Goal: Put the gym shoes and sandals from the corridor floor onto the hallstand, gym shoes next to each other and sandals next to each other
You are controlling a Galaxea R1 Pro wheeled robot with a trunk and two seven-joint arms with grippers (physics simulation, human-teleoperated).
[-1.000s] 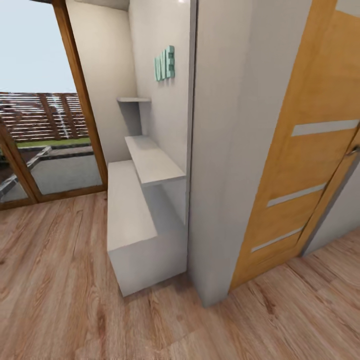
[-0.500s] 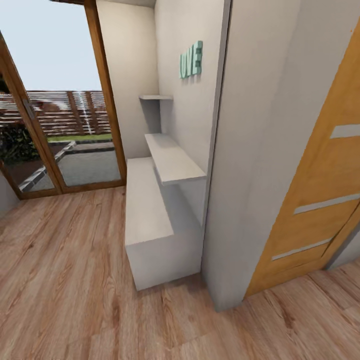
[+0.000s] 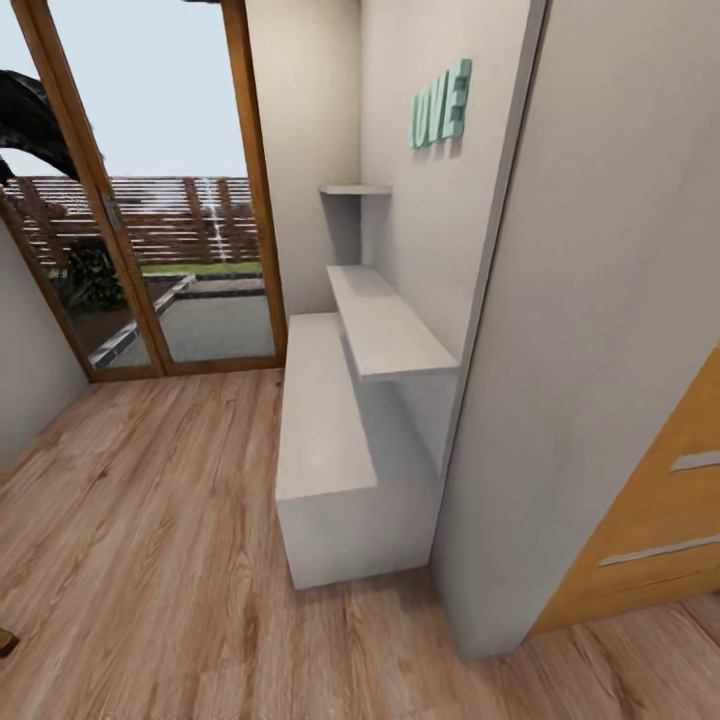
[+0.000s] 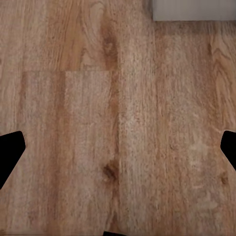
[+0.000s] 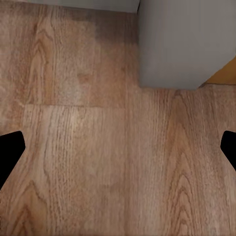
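No gym shoes or whole sandals are in view. The hallstand (image 3: 325, 440) is a pale grey-white low bench seen from its end, with staggered wall shelves (image 3: 385, 325) above it. Its open side is hidden from here. The light wood-plank corridor floor (image 3: 150, 540) spreads in front of it. My left gripper (image 4: 118, 152) hangs open over bare planks, with a grey corner (image 4: 194, 10) at the frame's edge. My right gripper (image 5: 118, 152) is open over planks too, near the foot of a grey wall end (image 5: 182, 44).
Teal lettering (image 3: 440, 105) hangs on the wall above the shelves. A grey wall end (image 3: 560, 400) juts out beside the bench, with an orange door (image 3: 660, 530) past it. A glazed wood-framed door (image 3: 150, 200) closes the corridor's far end. A small dark brown bit (image 3: 5, 640) lies at the floor's left edge.
The camera has turned left, so the whole picture has slid right. The orange door has nearly left the view and more of the glazed door and left floor shows.
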